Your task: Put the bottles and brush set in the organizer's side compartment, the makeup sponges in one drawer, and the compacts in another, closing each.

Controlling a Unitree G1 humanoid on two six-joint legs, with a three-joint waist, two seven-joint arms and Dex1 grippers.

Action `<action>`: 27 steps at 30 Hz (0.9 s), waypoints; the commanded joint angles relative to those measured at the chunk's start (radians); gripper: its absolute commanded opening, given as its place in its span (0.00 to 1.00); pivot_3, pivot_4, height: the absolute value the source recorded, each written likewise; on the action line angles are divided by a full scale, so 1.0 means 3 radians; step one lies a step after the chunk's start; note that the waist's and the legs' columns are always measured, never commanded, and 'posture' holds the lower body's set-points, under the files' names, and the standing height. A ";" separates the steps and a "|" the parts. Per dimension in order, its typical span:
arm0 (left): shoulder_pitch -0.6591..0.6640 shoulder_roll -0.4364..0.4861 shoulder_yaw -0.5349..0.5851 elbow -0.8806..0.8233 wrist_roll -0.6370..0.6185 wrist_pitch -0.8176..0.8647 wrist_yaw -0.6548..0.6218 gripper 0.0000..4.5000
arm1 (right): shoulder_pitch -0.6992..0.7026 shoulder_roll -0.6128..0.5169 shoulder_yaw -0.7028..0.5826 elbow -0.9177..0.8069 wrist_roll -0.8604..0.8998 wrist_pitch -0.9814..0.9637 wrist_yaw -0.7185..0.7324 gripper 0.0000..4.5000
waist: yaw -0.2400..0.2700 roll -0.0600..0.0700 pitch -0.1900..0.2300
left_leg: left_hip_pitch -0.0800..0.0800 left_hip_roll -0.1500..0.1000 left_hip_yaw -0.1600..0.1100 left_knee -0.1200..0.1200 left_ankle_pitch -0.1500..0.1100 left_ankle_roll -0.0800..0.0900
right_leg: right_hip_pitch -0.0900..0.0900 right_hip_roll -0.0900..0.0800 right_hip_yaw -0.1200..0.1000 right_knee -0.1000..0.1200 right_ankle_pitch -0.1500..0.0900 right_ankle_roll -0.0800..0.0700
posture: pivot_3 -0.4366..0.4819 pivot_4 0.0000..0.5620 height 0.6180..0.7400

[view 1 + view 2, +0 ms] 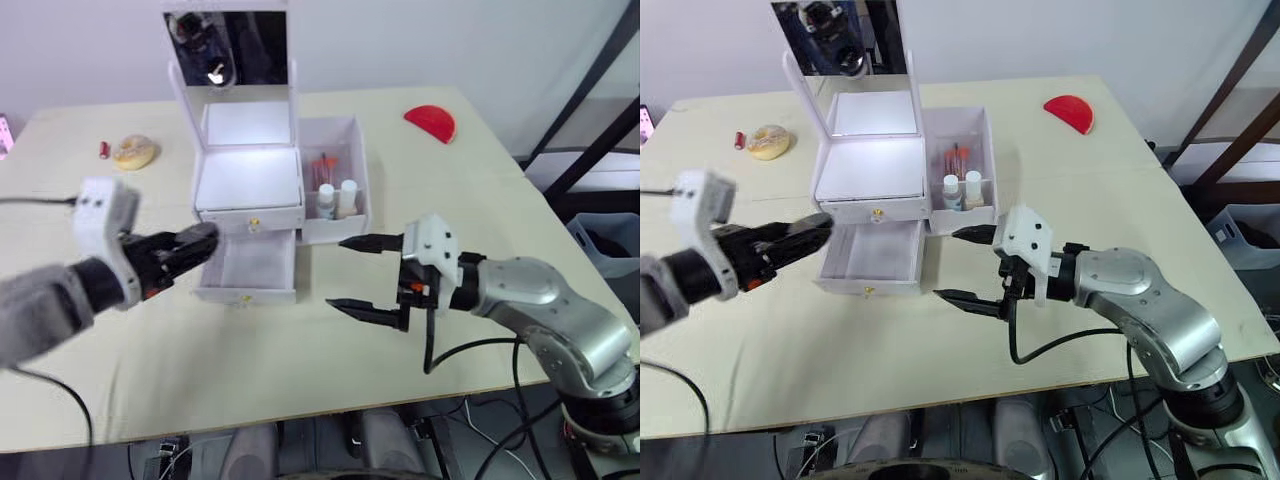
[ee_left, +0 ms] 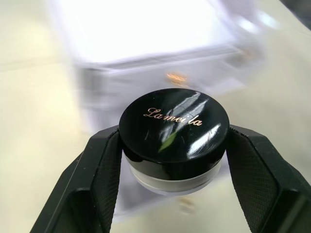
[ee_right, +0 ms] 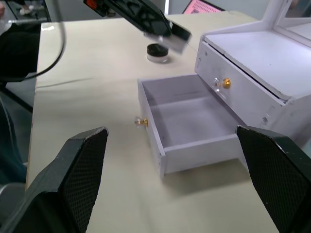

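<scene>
— What do we have in our left gripper?

— A compact, a small round jar with a glossy black lid bearing gold script. Our two black fingers press on its sides and it sits clamped between them. From the head we see that gripper held just left of the organizer, level with its drawers.

— And the organizer itself?

— White, standing at the middle of the beige table, with a mirror raised at its back. Its lower drawer is pulled out toward us and we see nothing inside it. The upper drawer, with a gold knob, is shut.

— The side compartment?

— It sits on the organizer's right side. Two small white-capped bottles stand at its near end, and red-handled pieces (probably the brush set, though we cannot make them out well) lie behind them.

— Our right gripper?

— Its fingers are spread wide with nothing between them. It hovers over the table just right of the pulled-out drawer, in front of the side compartment, touching neither.

— Anything else on the table?

— A pale round donut near the far left edge, a small red item just beside it, and a red half-round piece at the far right, well apart from the organizer.
</scene>
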 commanded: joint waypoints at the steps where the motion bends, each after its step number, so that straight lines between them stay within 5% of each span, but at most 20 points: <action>1: 0.0755 -0.0468 0.0254 -0.0202 0.1351 -0.0559 -0.0361 0.58 | -0.0171 -0.0085 -0.0170 0.0115 0.0082 -0.0065 0.0170 1.00 | -0.0002 0.0003 -0.0001 | 0.0002 -0.0001 0.0008 -0.0001 0.0000 0.0000 | 0.0000 -0.0001 0.0005 0.0000 0.0000 0.0000 | 0.48 0.27 1.00; 4: 0.1077 -0.0711 0.0061 -0.0010 0.2188 -0.0995 -0.0608 0.58 | -0.0264 -0.0174 -0.0234 0.0249 0.0082 -0.0085 0.0319 1.00 | 0.0033 -0.0005 0.0000 | 0.0000 0.0000 0.0002 0.0004 0.0000 0.0000 | -0.0001 0.0002 0.0002 0.0001 -0.0001 0.0000 | 0.48 0.27 1.00; 12: 0.1038 -0.1176 -0.0661 0.0431 0.3275 -0.1667 -0.1170 0.58 | -0.0384 -0.0311 -0.0279 0.0386 0.0048 -0.0098 0.0473 1.00 | 0.0070 0.0001 -0.0003 | -0.0012 0.0005 0.0015 0.0015 -0.0002 -0.0003 | 0.0017 -0.0006 -0.0004 -0.0058 -0.0003 0.0004 | 0.48 0.27 1.00; 23: 0.0901 -0.1494 -0.0733 0.0808 0.3622 -0.1672 -0.1452 0.58 | -0.0380 -0.0335 -0.0301 0.0329 0.0069 -0.0041 0.0446 1.00 | 0.0080 0.0004 -0.0005 | -0.0006 0.0011 0.0003 -0.0001 -0.0015 0.0011 | 0.0001 0.0007 -0.0009 -0.0025 0.0005 -0.0007 | 0.48 0.27 1.00; 27: 0.0876 -0.1568 -0.0689 0.0823 0.3641 -0.1626 -0.1490 1.00 | -0.0373 -0.0333 -0.0305 0.0326 0.0067 -0.0037 0.0440 1.00 | 0.0064 0.0004 -0.0005 | -0.0005 0.0011 0.0007 0.0009 -0.0015 0.0011 | 0.0004 0.0004 -0.0009 -0.0026 -0.0001 0.0004 | 0.48 0.27 1.00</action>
